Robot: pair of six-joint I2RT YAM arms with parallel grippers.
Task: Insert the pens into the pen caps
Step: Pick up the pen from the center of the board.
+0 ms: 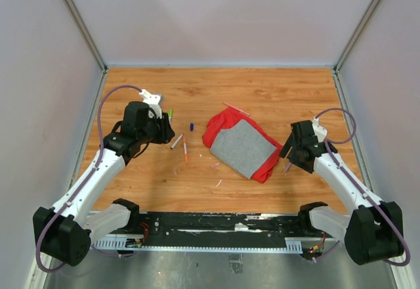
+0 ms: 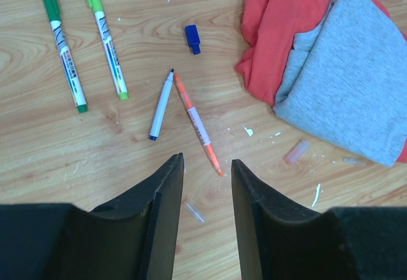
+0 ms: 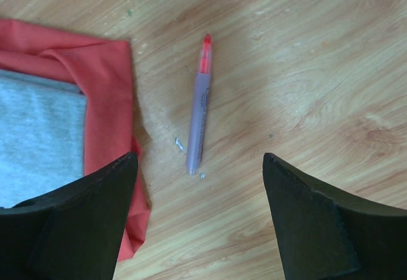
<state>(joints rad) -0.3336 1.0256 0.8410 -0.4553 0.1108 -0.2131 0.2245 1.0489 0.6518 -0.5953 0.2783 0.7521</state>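
In the left wrist view lie a dark green pen [image 2: 62, 46], a light green pen [image 2: 105, 36], an uncapped blue-tipped pen [image 2: 161, 105] and an orange pen [image 2: 198, 123]. A blue cap [image 2: 193, 39] lies beyond them, a pink cap [image 2: 296, 152] to the right, and a clear cap [image 2: 194, 212] between my left fingers. My left gripper [image 2: 206, 159] is open and empty, high above the table. My right gripper [image 3: 200, 156] is wide open and empty over a purple-barrelled pen [image 3: 199, 122] with a red end.
A red-and-grey cloth [image 1: 239, 146] lies mid-table between the arms; its red edge [image 3: 108, 95] is close to my right gripper's left finger. A thin pink pen [image 1: 236, 108] lies at the cloth's far edge. Small white scraps [image 1: 219, 183] lie on the wood.
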